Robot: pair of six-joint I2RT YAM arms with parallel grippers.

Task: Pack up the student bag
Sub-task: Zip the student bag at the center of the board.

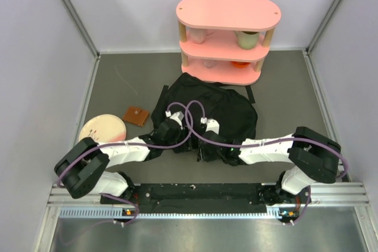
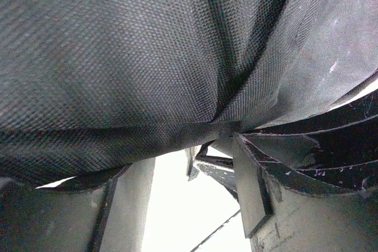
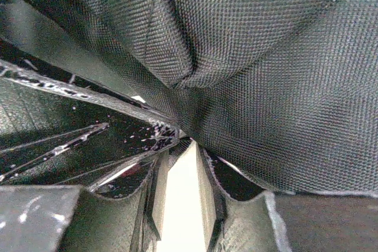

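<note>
The student bag (image 1: 233, 113), a floppy black fabric backpack, lies mid-table in front of the shelf. Both grippers are at its near edge. My left gripper (image 1: 169, 129) is pushed against the bag's near left side. In the left wrist view its fingers stand wide apart, and the bag's woven fabric (image 2: 147, 57) drapes over the tips of the gripper (image 2: 192, 146). My right gripper (image 1: 207, 137) is at the bag's near middle. In the right wrist view its fingers are almost together, and the gripper (image 3: 184, 146) is opening, with a fold of the bag's fabric (image 3: 266, 75) at the tips.
A pink three-tier shelf (image 1: 227, 13) stands behind the bag, holding a green cup (image 1: 248, 39), a pink cup (image 1: 198, 35) and an orange thing (image 1: 239, 64). A pink plate (image 1: 101, 128) and a brown square (image 1: 136, 115) lie left of the bag. Walls enclose the table.
</note>
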